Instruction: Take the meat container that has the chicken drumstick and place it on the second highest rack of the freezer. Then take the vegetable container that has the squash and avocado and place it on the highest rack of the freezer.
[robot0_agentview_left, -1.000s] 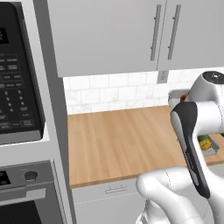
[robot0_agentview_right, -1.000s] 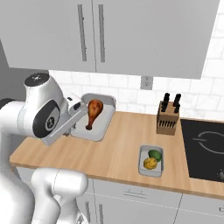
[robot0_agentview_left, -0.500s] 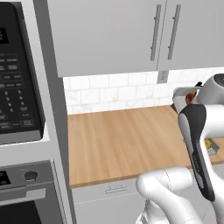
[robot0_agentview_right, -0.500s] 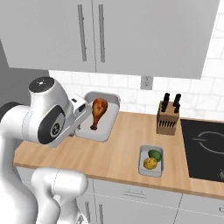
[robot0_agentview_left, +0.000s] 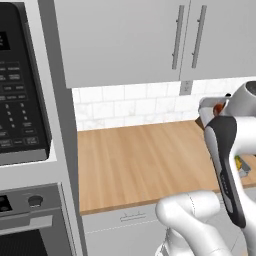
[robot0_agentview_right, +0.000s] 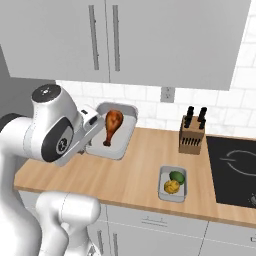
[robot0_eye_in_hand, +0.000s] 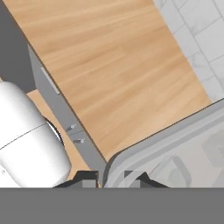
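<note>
I have the gripper (robot0_eye_in_hand: 111, 177) clamped on the rim of the meat tray (robot0_agentview_right: 126, 122), lifted off the counter (robot0_agentview_right: 140, 170) and tilted, drumstick (robot0_agentview_right: 113, 126) inside, ready to carry to the freezer. The veg tray (robot0_agentview_right: 172, 183) sits on the counter, in front of the knife block (robot0_agentview_right: 192, 135).

The rim of a grey tray (robot0_eye_in_hand: 175, 144) is pinched between the closed fingertips (robot0_eye_in_hand: 89, 178). Below it, a wooden counter (robot0_eye_in_hand: 109, 74) and white wall tiles (robot0_eye_in_hand: 201, 39) are seen.
</note>
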